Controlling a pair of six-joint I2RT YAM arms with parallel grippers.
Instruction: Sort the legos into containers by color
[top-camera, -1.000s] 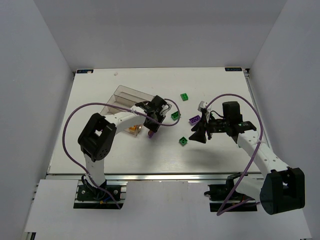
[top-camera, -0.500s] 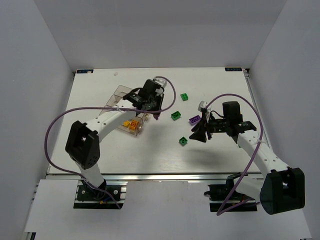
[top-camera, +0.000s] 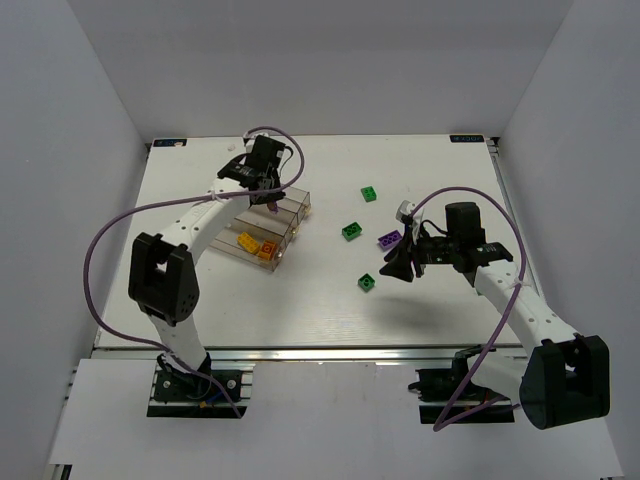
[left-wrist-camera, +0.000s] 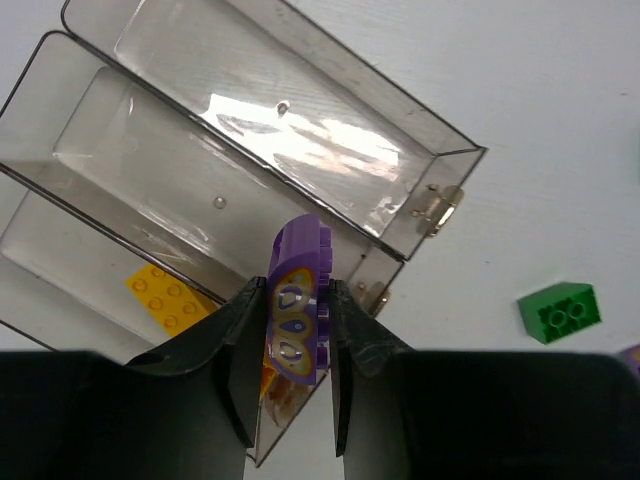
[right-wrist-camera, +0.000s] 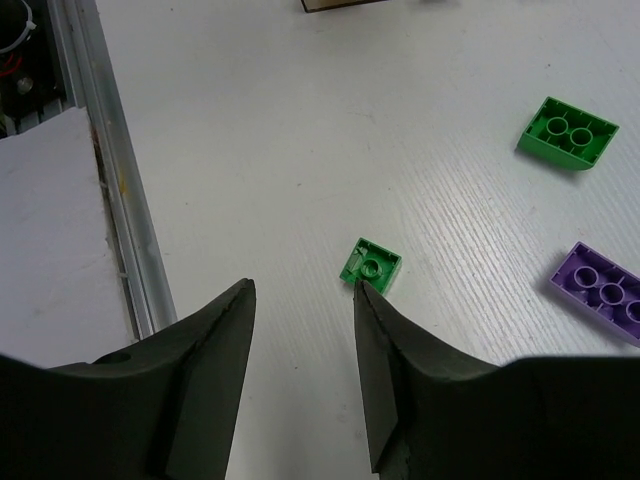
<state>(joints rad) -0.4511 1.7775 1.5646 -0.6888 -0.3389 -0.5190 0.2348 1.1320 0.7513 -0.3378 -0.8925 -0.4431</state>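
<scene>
My left gripper (top-camera: 270, 200) (left-wrist-camera: 293, 330) is shut on a purple lego (left-wrist-camera: 297, 300) with a yellow pattern and holds it over the clear containers (top-camera: 292, 208) (left-wrist-camera: 330, 160). Yellow and orange legos (top-camera: 255, 246) (left-wrist-camera: 165, 297) lie in the nearest bin. My right gripper (top-camera: 392, 268) (right-wrist-camera: 303, 290) is open above the table, just right of a small green lego (top-camera: 368, 282) (right-wrist-camera: 371, 266). Another purple lego (top-camera: 389, 239) (right-wrist-camera: 600, 292) and two more green legos (top-camera: 351, 231) (right-wrist-camera: 568, 133) (top-camera: 370, 193) lie loose on the table.
The white table (top-camera: 330, 310) ends in a metal rail (right-wrist-camera: 110, 180) at its near edge. The left arm's purple cable (top-camera: 110, 240) loops over the table's left side. White walls enclose the table at the back and sides.
My left gripper has swung with the purple lego from the table right of the bins up and left to over the bins. The right arm has stayed still.
</scene>
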